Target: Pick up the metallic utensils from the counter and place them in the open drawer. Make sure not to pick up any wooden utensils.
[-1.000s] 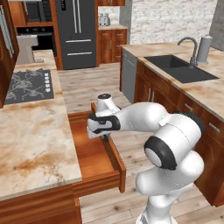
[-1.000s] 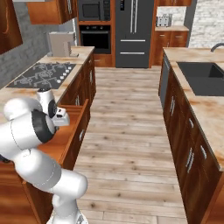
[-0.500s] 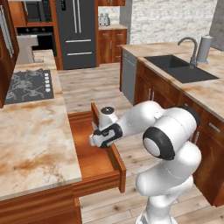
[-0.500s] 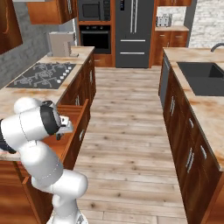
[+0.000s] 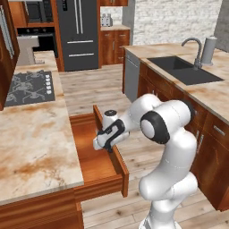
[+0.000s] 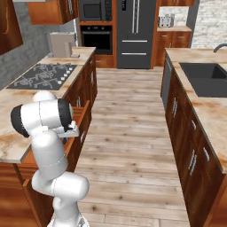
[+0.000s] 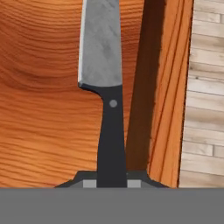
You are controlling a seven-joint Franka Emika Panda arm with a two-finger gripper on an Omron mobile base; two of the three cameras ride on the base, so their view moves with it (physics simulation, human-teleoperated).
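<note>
Now your hand [image 5: 108,142] has come lower into the open drawer [image 5: 96,164] than it was a moment ago, and it is clenched on the black handle of the knife [image 7: 105,83]. The blade points out over the drawer's bottom (close beside the front panel). You are probably near the release; the fork remains afterwards.

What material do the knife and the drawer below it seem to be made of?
Knife: the blade looks like brushed grey metal, with a dull mottled sheen; the handle is matte black with one small rivet, probably plastic, though the look leaves this open.
Drawer: reddish-brown wood with a smooth finish, judged from the curved grain lines on its bottom.
</note>
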